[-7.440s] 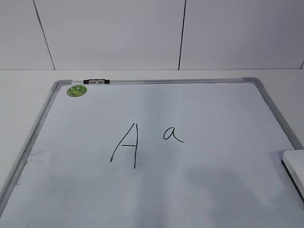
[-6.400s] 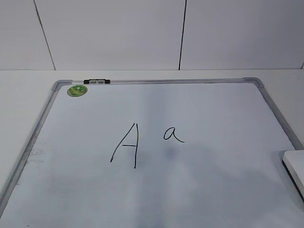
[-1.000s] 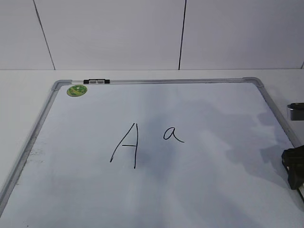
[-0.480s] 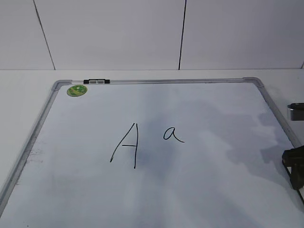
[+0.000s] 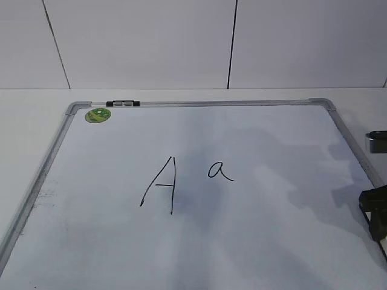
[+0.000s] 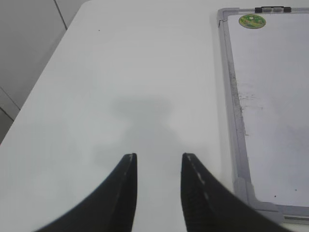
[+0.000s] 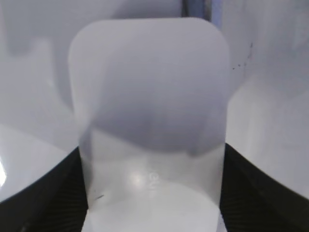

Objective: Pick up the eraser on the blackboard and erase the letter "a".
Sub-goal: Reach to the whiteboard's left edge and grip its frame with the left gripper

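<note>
Eraser (image 7: 149,111) sits between the right jaws, touching both; left jaws hang slightly parted, holding nothing.

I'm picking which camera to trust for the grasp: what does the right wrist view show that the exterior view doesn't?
Only the right wrist view shows the eraser, filling the frame, with the right gripper's dark fingers on either side of it. Of the two, only the exterior view shows the letter "a", the capital A and the green sticker. Both show the blackboard surface and part of the right gripper.
</note>
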Robot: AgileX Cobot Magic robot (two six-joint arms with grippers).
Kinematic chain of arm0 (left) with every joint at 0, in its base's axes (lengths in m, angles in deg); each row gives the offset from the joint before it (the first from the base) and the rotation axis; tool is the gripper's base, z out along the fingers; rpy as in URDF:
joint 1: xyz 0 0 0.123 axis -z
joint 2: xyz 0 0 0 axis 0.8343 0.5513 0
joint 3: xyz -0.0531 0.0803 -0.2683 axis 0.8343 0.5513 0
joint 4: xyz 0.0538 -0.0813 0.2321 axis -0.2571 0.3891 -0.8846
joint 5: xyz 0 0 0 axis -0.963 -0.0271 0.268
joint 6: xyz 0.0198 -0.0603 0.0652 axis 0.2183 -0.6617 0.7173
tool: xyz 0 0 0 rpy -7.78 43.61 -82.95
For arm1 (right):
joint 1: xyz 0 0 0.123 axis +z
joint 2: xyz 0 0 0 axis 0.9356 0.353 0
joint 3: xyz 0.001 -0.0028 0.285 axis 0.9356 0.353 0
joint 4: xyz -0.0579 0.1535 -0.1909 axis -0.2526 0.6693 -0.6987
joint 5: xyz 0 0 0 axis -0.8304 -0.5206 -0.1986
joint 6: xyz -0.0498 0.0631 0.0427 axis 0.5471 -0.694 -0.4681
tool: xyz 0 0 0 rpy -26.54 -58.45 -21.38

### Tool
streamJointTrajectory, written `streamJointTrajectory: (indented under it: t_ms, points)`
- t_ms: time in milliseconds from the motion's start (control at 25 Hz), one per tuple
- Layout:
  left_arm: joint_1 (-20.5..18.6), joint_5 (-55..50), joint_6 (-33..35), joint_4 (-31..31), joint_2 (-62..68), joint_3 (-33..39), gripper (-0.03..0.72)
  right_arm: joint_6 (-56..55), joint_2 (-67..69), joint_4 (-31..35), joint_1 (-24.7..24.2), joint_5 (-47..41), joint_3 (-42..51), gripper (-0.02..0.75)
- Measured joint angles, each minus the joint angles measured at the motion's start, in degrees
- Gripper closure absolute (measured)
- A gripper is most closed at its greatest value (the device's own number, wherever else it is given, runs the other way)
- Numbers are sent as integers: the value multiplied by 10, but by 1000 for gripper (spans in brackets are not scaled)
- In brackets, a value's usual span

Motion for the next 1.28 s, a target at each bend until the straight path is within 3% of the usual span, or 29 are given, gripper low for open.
streamJointTrajectory:
  t_ms: [1000, 1280]
  points:
    - [0, 0, 0, 0, 0, 0, 454, -10, 1, 1, 0, -3, -1, 164]
    - [0, 0, 0, 0, 0, 0, 454, -15, 4, 6, 0, -54, -40, 165]
